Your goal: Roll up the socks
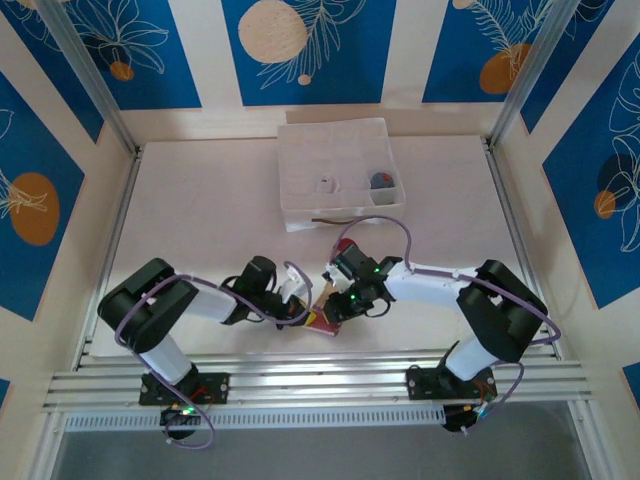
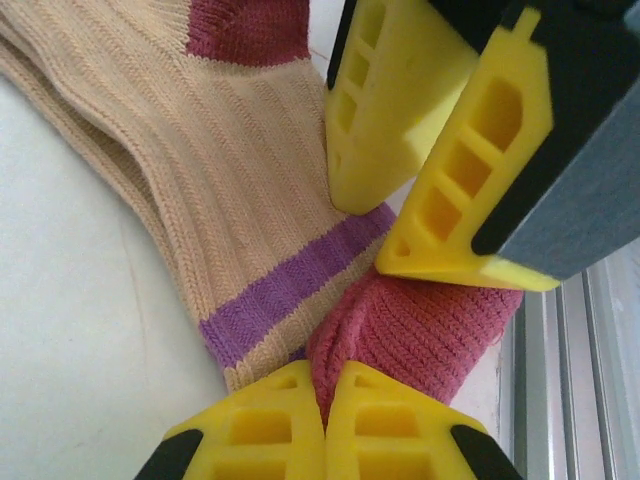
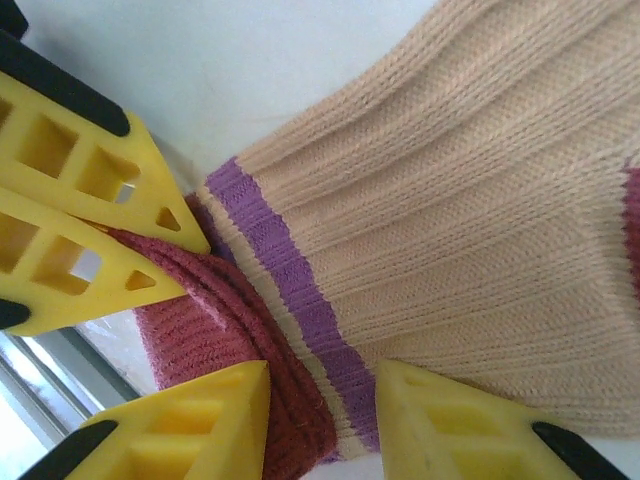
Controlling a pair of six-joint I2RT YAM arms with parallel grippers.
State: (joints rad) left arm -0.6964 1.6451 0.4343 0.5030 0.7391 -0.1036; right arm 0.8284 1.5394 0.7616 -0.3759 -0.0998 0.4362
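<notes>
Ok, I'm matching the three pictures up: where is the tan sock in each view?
Top external: tan sock, just below the middle of the picture.
Left wrist: upper left and centre.
Right wrist: right half.
Shared landmark: its maroon cuff.

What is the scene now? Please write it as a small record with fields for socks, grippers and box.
tan sock: on the table near the arms' bases, maroon end bunched
left gripper: shut on its maroon end
right gripper: open, fingers on either side of the sock's purple stripe
white compartment box: at the far side of the table
white sock: bundled in one compartment
grey and orange sock: in a compartment to its right
</notes>
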